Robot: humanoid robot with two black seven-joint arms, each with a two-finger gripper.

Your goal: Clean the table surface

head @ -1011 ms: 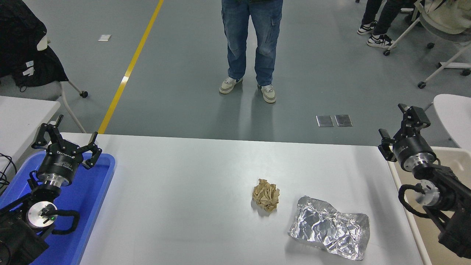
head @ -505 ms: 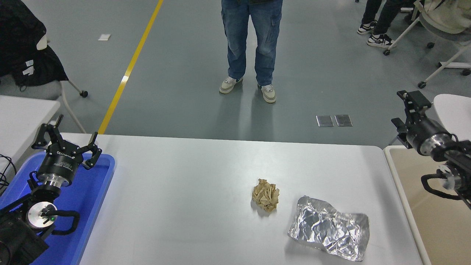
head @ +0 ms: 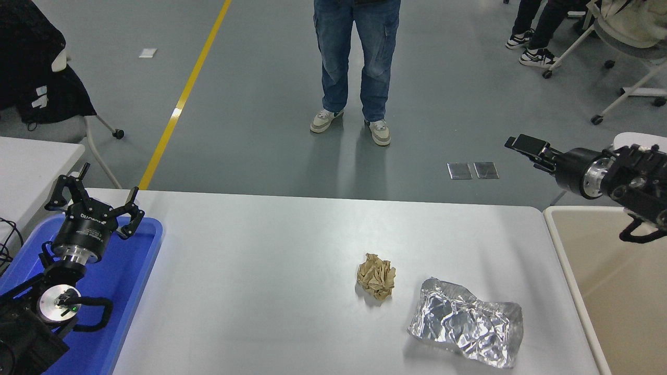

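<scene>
The white table surface (head: 260,260) fills the lower half of the head view. On it, right of centre, lie a crumpled ball of brown paper (head: 376,276) and, nearer the front right, a crumpled sheet of silver foil (head: 466,323). My right gripper (head: 527,145) hangs high beyond the table's far right corner, turned side-on and pointing left, well clear of both scraps and holding nothing that shows. My left gripper (head: 99,198) is parked open over the blue tray (head: 133,271) at the lower left.
A beige bin (head: 615,291) adjoins the table's right edge under my right arm. A person in jeans (head: 357,62) stands beyond the far edge. A smaller white table (head: 31,161) and wheeled chairs stand off to the sides.
My right arm has swung level from over the table's right edge, the gripper turning from facing away to pointing left. The paper, foil and left arm have not moved.
</scene>
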